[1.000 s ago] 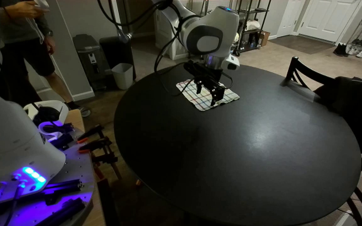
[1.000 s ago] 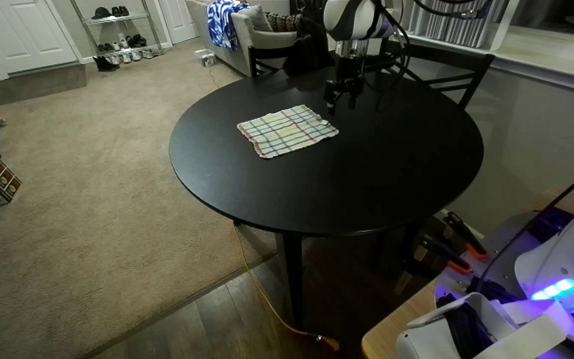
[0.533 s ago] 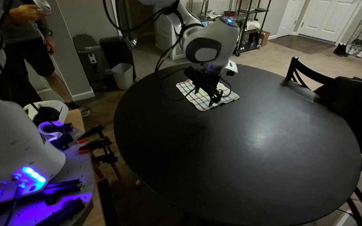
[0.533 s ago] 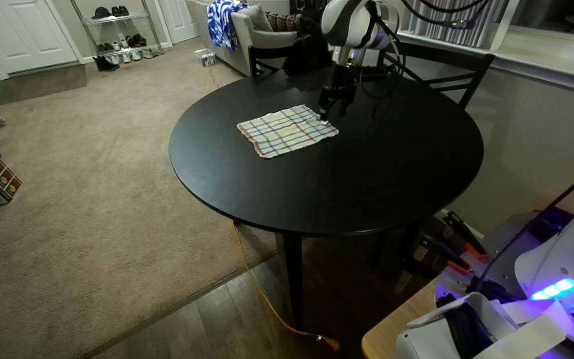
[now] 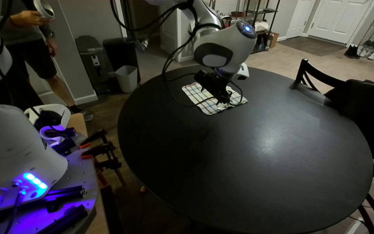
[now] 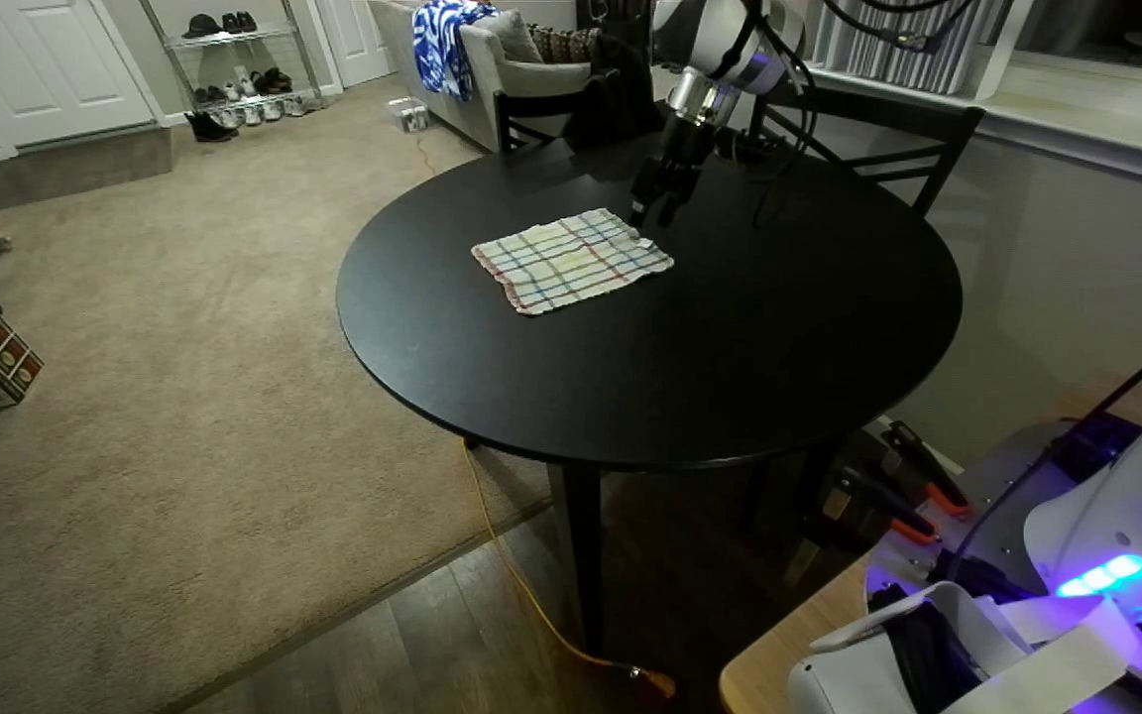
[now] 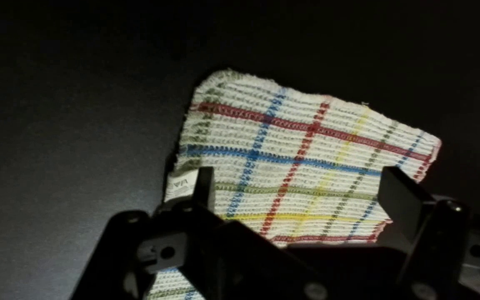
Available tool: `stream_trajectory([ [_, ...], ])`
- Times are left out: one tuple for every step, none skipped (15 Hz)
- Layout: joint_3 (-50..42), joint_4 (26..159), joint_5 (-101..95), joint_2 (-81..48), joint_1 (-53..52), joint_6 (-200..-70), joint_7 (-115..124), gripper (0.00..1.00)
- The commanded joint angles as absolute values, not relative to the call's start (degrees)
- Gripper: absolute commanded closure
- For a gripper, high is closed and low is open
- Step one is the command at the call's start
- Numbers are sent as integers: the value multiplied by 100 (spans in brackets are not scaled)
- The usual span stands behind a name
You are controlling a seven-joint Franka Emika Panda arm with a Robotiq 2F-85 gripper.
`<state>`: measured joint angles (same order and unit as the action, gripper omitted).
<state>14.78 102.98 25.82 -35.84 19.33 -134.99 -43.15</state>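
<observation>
Four colours line the pale checked cloth (image 7: 294, 160) near the gripper (image 7: 296, 183), jaws apart.

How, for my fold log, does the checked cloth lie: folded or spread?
Spread: the cloth lies flat, four corners showing in an exterior view.

Beige carpet (image 6: 184, 377) meets dark wood-look flooring (image 6: 432, 625) along a straight edge by the round black table (image 6: 650, 397), whose top carries a pale glare (image 5: 268, 139) in an exterior view. Dark chairs (image 6: 888, 111) stand at its rim. Beyond are a light sofa (image 6: 536, 81) draped with a blue-and-white blanket (image 6: 444, 50), a metal rack (image 6: 234, 38) of shoes (image 6: 272, 109) (its upper shelf also bears what looks like a dark hat (image 6: 202, 25)) and a white door (image 6: 46, 79). A pale sill (image 6: 1106, 99) runs under dark window glass (image 6: 1106, 40). Bins (image 5: 93, 66) and a pale wastebasket (image 5: 127, 79) stand by a grey wall (image 5: 86, 19).
</observation>
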Motion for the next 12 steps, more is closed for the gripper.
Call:
stream_trajectory([
  [1553, 10054, 3094, -3747, 2161, -13014, -5015, 0],
  [1435, 10003, 3087, -3821, 2092, -12977, -4989, 0],
  [1394, 9944, 3123, -3878, 2097, -12888, -5031, 0],
  [1337, 9844, 3128, -3996, 2093, -12820, -4989, 0],
  [1308, 9763, 3139, -4081, 2101, -12744, -4975, 0],
  [1310, 9648, 3183, -4191, 2146, -12626, -4983, 0],
  [1299, 9564, 3205, -4276, 2164, -12522, -4972, 0],
  [1302, 9487, 3218, -4348, 2179, -12431, -4993, 0],
  [1292, 9428, 3219, -4398, 2180, -12376, -4984, 0],
  [1304, 9374, 3234, -4435, 2194, -12292, -5009, 0],
  [1309, 9353, 3249, -4436, 2194, -12263, -5021, 0],
  [1323, 9359, 3281, -4409, 2195, -12243, -5052, 0],
])
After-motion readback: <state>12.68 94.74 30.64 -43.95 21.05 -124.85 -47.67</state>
